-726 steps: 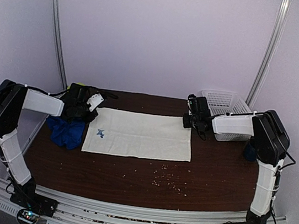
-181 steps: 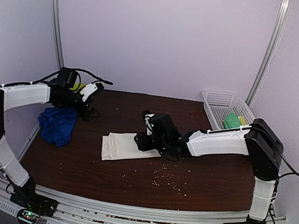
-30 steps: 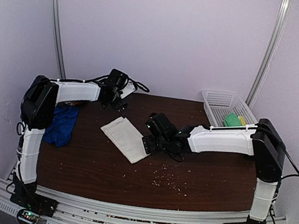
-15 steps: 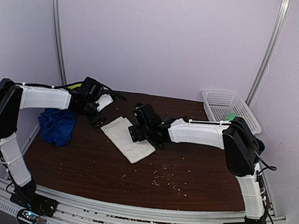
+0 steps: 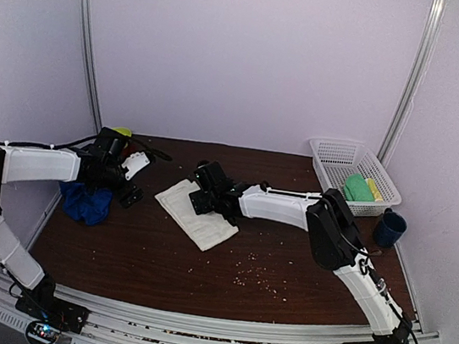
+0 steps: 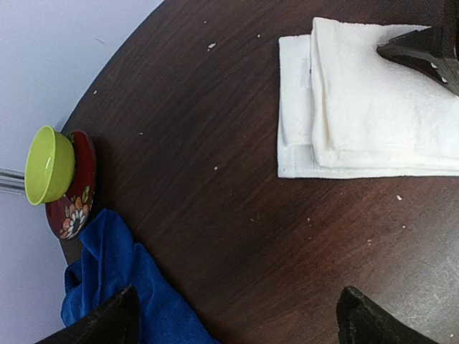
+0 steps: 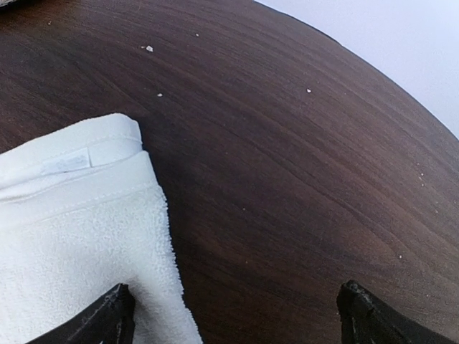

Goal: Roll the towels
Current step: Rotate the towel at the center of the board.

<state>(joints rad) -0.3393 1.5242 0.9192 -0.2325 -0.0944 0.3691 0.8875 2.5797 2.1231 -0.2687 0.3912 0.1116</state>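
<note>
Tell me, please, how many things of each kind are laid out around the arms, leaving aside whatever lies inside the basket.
Towels: 2, the white towel and the blue towel
Bowls: 2, the green bowl and the red flowered bowl
Baskets: 1, the white mesh basket
Cups: 1, the dark blue cup
Total: 6

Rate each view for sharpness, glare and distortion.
Top view: soft even light, sharp, no glare. Left wrist view: table edge bows, white towel nearly overexposed. Right wrist view: same bowing, towel pile crisp, right pincer in dark silhouette.
</note>
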